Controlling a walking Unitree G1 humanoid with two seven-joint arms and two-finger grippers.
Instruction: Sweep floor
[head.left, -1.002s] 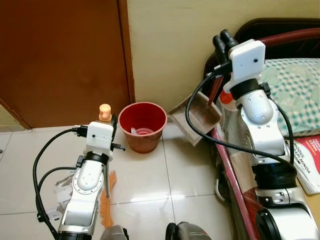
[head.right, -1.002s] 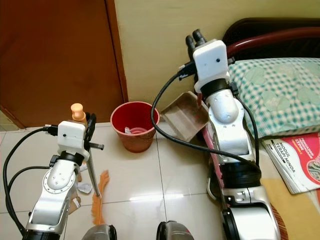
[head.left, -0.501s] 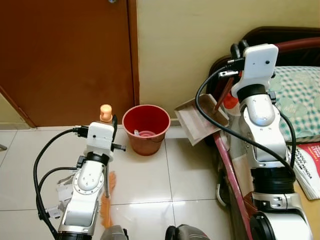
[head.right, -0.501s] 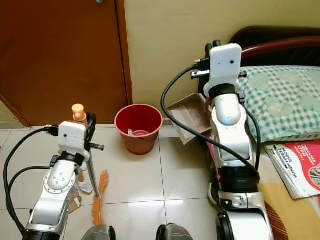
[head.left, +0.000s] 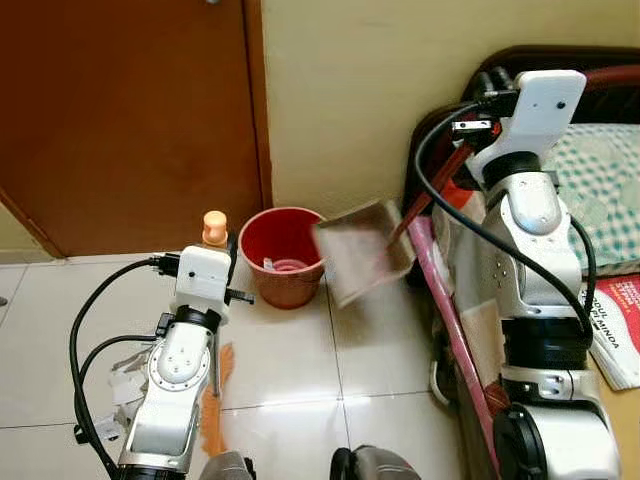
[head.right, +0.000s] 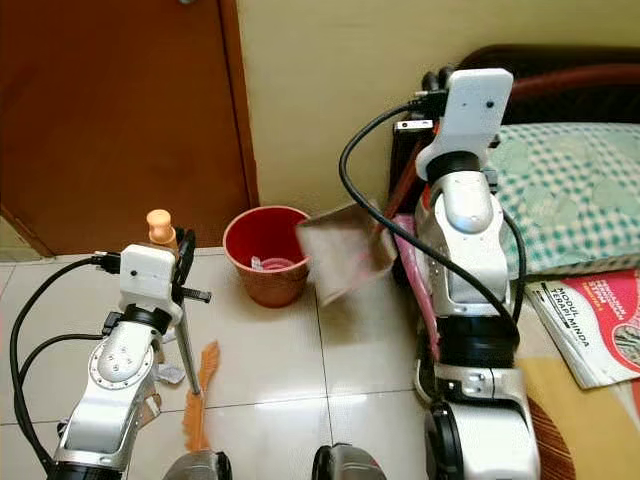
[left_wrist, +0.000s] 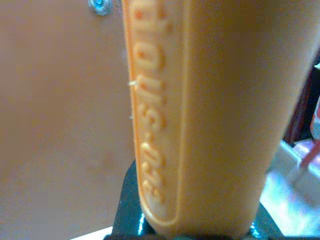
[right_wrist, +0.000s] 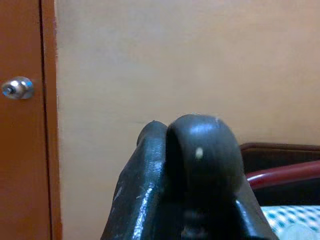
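My left gripper (head.left: 228, 246) is shut on the orange broom handle (left_wrist: 200, 115), which stands nearly upright. Its knob (head.left: 213, 224) rises above the gripper and its orange bristles (head.left: 212, 402) rest on the white tiles. My right gripper (head.left: 491, 82) is raised near the wall and shut on the dustpan's red handle (head.left: 428, 192). The brown dustpan (head.left: 361, 251) hangs blurred beside the red bin (head.left: 284, 256), with its edge at the bin's right rim. Pale scraps lie inside the bin. In the right wrist view the black fingers (right_wrist: 192, 160) are pressed together.
A brown door (head.left: 130, 120) and a yellow wall stand behind the bin. On the right is a bed with a dark headboard, a checked pillow (head.left: 605, 170) and a magazine (head.right: 590, 325). Crumpled paper scraps (head.left: 125, 372) lie on the tiles by my left arm.
The dustpan has swung left and down from beside the bed to the bin's rim. My right gripper has shifted right. The left arm and broom stay put; the view shifted slightly.
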